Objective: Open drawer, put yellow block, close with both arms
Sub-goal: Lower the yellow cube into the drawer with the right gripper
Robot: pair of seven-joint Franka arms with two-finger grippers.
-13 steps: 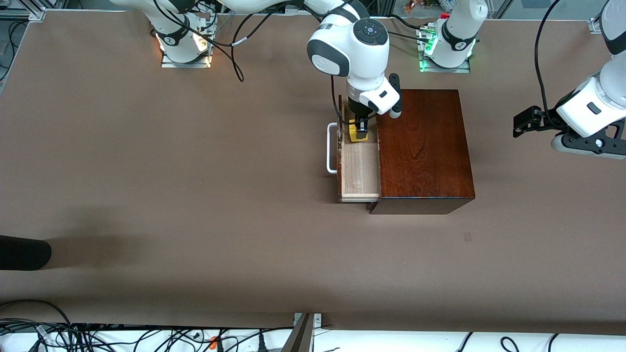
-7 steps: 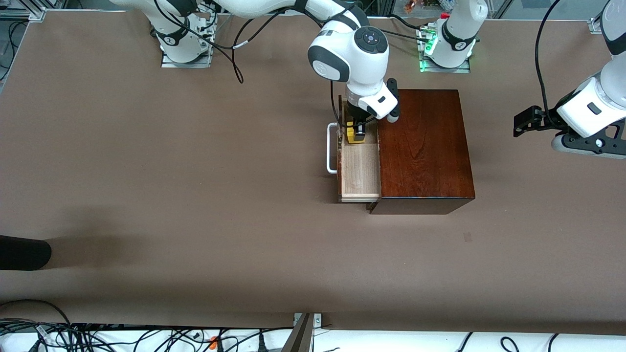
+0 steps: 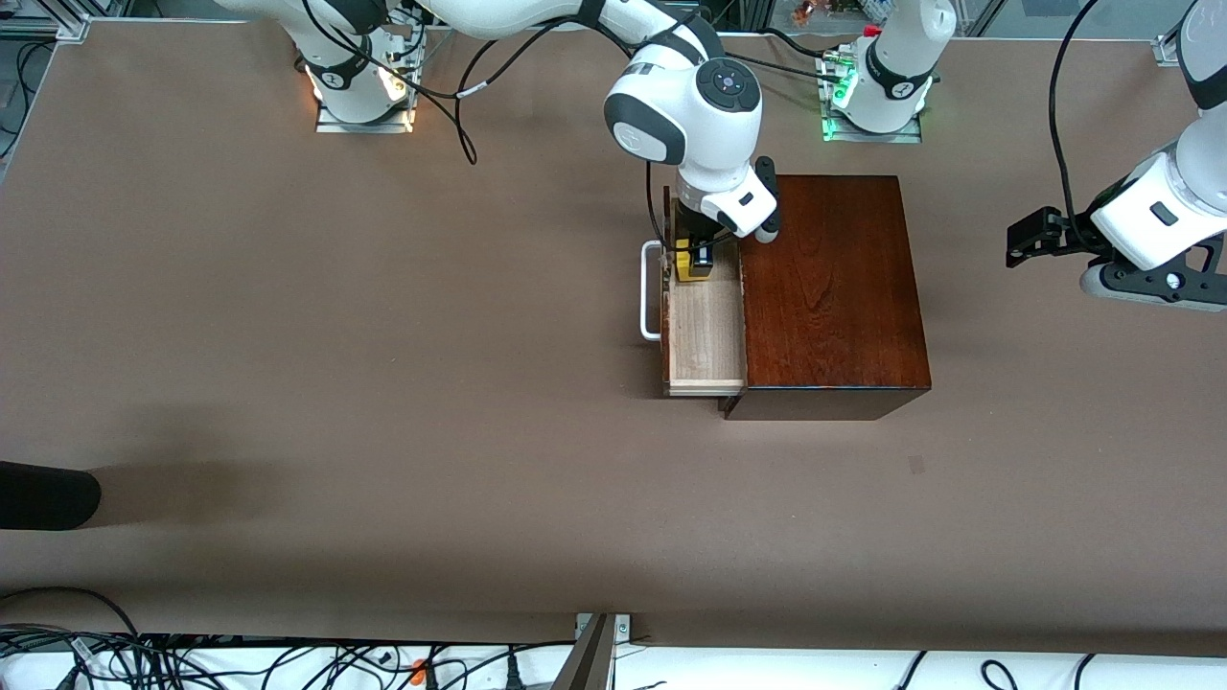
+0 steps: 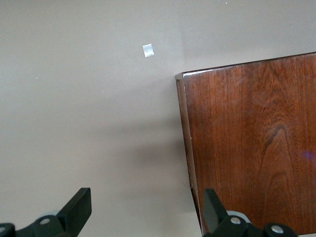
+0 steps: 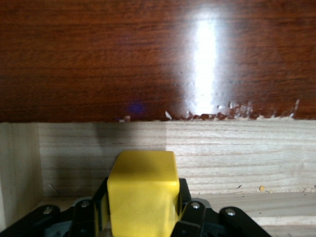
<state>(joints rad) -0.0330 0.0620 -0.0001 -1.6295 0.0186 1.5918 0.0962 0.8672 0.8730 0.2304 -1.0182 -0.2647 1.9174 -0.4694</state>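
The drawer (image 3: 707,335) stands pulled out of the dark reddish-brown wooden box (image 3: 834,287), its white bar handle (image 3: 650,292) toward the right arm's end of the table. My right gripper (image 3: 695,261) is shut on the yellow block (image 3: 692,266) and holds it low inside the drawer's pale tray, at the end farther from the front camera. In the right wrist view the block (image 5: 143,195) sits between the black fingers, by the tray's inner wall (image 5: 197,148). My left gripper (image 3: 1030,238) is open and waits in the air off the box's other end; it shows the same way in its own wrist view (image 4: 146,212).
The box's top (image 4: 252,143) and a corner show in the left wrist view, with a small pale patch (image 4: 148,50) on the table. A black object (image 3: 48,494) shows at the left edge of the front view. Cables run along the table's edge near the front camera.
My right gripper has sunk lower into the drawer with the yellow block and shifted slightly toward the drawer's front. The left arm has not moved.
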